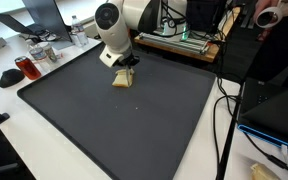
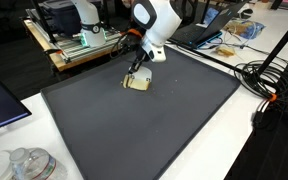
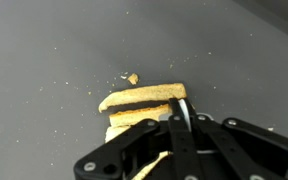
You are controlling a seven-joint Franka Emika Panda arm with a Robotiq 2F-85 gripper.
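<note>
Gripper (image 3: pixel 182 108) is low over the bread (image 3: pixel 134 98), fingers pressed together at its edge; whether they nip a slice, I cannot tell; the bread lies on the mat (image 1: pixel 134 130), towards the far side in an exterior view; a crumb (image 3: pixel 133 77) sits just beside it; it looks light, dry and crumbly; best pinched gently across its flat faces, mid-slice.
</note>
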